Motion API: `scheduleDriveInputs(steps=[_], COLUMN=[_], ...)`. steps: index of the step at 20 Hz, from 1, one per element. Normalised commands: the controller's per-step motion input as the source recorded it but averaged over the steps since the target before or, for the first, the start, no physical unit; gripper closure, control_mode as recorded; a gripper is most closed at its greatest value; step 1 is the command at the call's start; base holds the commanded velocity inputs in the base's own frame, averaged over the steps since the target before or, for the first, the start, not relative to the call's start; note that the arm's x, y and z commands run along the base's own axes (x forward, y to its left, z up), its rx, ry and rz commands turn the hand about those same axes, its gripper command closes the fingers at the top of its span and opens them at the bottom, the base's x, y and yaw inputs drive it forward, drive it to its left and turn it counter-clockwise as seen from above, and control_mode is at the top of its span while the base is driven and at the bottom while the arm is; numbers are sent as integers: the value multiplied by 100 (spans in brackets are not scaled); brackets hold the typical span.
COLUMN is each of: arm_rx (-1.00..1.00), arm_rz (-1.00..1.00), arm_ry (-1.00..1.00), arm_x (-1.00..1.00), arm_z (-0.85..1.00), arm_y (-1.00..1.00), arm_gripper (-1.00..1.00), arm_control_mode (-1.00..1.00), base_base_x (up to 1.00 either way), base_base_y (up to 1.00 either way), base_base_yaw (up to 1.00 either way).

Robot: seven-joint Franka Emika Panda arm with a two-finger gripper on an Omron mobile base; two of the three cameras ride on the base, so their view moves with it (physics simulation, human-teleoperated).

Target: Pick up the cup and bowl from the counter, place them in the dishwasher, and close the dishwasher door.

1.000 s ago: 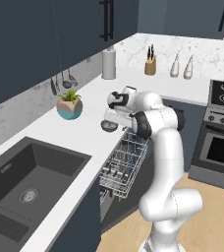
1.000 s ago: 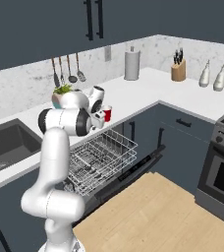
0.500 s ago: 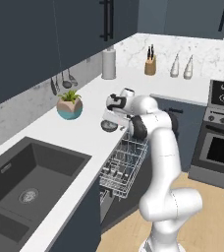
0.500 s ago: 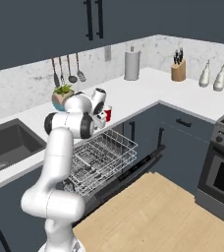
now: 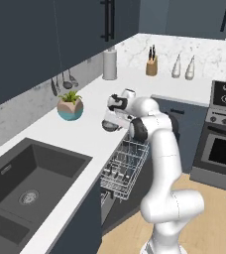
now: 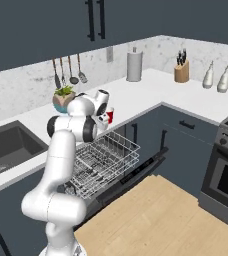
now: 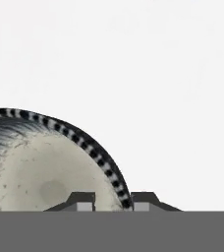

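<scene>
The bowl (image 5: pixel 109 125) sits on the white counter (image 5: pixel 85 130) near its front edge, dark grey outside. In the hand view the bowl (image 7: pixel 45 172) has a cream inside and a black-and-white checked rim. My gripper (image 7: pixel 113 197) points down at it, and the two fingertips (image 7: pixel 83 199) stand close together on either side of that rim, shut on it. From the left base my gripper (image 5: pixel 112 117) is right over the bowl. The red cup (image 6: pixel 109 116) stands on the counter just beyond my hand. The dishwasher door (image 6: pixel 138 172) hangs open, with the white wire rack (image 6: pixel 103 159) pulled out.
A teal planter (image 5: pixel 70 109) stands left of the bowl, and utensils hang on the backsplash behind it. A paper-towel roll (image 5: pixel 109 64), a knife block (image 5: pixel 151 65) and two bottles stand at the back. The sink (image 5: pixel 26 173) lies to the left, the oven (image 5: pixel 219 144) to the right.
The hand has settled a little lower over the bowl and the fingers have drawn in on its rim. Bowl, cup and base have stayed put.
</scene>
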Motion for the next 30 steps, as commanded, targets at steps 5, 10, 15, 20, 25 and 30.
scheduleDriveInputs(steps=[5,10,15,20,25,30], arm_rx=[2,8,7,0,-3,-3], arm_rz=[-3,0,0,0,1,0], arm_ry=[-5,-14,-6,0,0,0], arm_x=[-84,-100,-100,-100,-85,15], arm_z=[-8,11,2,-12,-85,-98], arm_y=[0,-17,-58,-76,-39,37], arm_gripper=[100,100,100,100,100,100], arm_control_mode=[-100,-100,-100,-100,-100,-100], base_base_x=[0,0,0,0,0,0], base_base_y=[0,0,0,0,0,0], base_base_yaw=[0,0,0,0,0,0])
